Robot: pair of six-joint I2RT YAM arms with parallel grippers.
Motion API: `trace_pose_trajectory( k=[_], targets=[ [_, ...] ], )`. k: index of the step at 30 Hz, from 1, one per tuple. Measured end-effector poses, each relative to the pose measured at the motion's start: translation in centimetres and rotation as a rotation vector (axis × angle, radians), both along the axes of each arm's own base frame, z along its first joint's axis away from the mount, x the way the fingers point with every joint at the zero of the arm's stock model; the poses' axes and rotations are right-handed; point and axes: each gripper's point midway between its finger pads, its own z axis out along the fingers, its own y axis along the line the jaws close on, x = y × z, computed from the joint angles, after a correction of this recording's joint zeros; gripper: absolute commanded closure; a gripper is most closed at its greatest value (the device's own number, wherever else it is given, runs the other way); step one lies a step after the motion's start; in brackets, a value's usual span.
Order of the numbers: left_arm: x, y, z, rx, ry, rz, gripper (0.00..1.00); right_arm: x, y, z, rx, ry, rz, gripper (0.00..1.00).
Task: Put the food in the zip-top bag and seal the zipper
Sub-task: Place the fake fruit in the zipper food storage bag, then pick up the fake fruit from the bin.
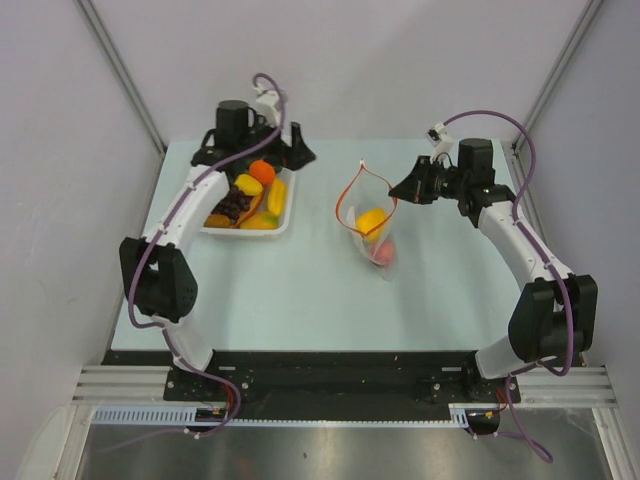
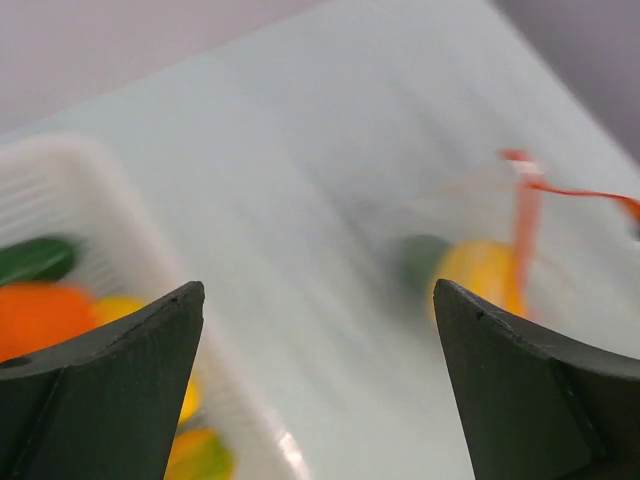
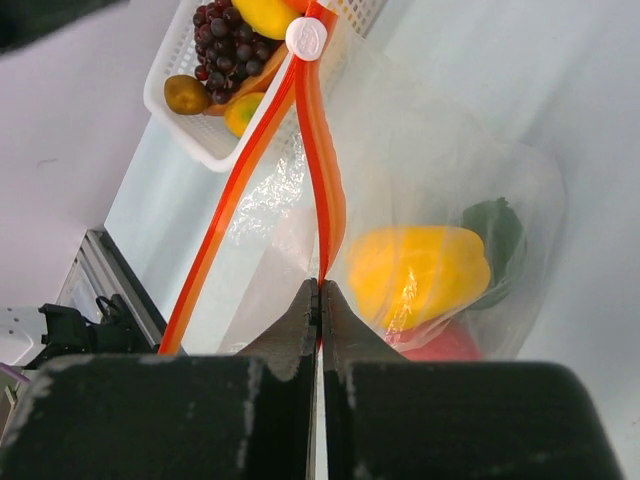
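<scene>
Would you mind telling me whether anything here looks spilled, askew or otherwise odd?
Nothing stands out. The other food sits in the white tray, a yellow pepper, a red piece and a green piece lie inside the zip-top bag, and the right pincer pinches its zipper.

We see the zip-top bag (image 3: 440, 165) as clear, crinkly glossy film; zipper (image 3: 326, 185) smooth plastic; yellow pepper (image 3: 415, 275) glossy; tray (image 3: 198, 148) white latticed plastic; table (image 1: 300, 290) matt.

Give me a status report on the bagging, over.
Left tool open, empty, over the tray. Right tool shut on the zipper, bag mouth open. Yellow pepper, a red piece and a green piece bagged; remaining food in tray. Nothing in the way.
</scene>
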Motion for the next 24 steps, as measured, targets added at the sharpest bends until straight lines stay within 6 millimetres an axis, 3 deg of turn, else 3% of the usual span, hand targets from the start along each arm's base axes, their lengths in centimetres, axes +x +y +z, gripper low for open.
trace_pose_trajectory(
  k=[4,6,8,11,16,24],
  targets=[
    [4.6,10.0,-1.9,0.085,0.033,0.319,0.01,0.1,0.0,0.1,0.003,-0.004,0.001,1.00],
    [5.9,13.6,-3.1,0.121,0.056,0.432,0.00,0.1,0.0,0.2,0.007,-0.006,-0.001,1.00],
    [6.9,15.8,-4.6,0.154,0.091,0.504,0.01,0.2,0.0,0.3,0.009,-0.011,-0.003,1.00],
    [8.3,17.1,-7.1,0.187,0.135,0.544,0.00,0.3,0.0,0.4,0.010,-0.015,-0.003,1.00],
    [10.1,16.6,-11.4,0.231,0.195,0.506,0.00,0.5,0.0,0.1,0.009,-0.013,-0.005,1.00],
    [14.1,16.4,-14.6,0.297,0.170,0.456,0.00,0.8,-0.1,-0.2,0.001,-0.011,-0.016,1.00]
  ],
)
